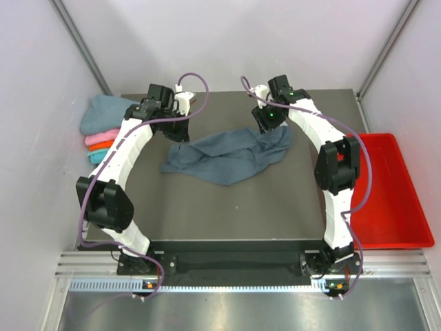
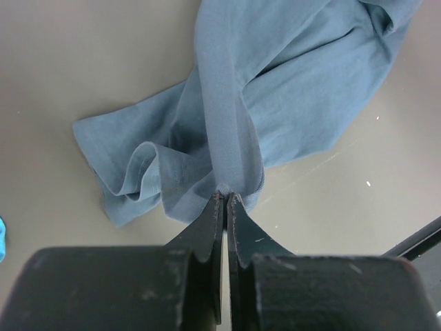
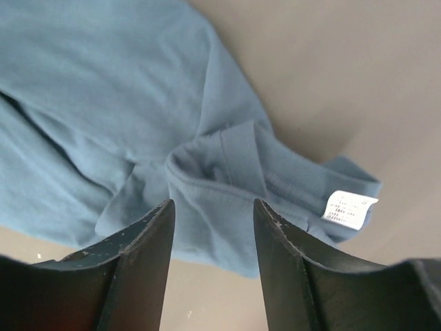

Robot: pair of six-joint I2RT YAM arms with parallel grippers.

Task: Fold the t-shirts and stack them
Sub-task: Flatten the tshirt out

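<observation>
The left gripper (image 2: 224,198) is clenched on a gathered ridge of the slate-blue t-shirt (image 1: 227,156). The cloth runs straight away from the fingertips and fans out crumpled on the table (image 1: 227,214), a rumpled lobe off to the left of the jaws. The right gripper (image 3: 213,207) is released, jaws parted just above the shirt's collar end. A folded hem lies in the gap ahead of the tips and a white care label (image 3: 349,208) sits beyond the right-hand jaw. Folded t-shirts (image 1: 102,131) are stacked well outside the left gripper.
</observation>
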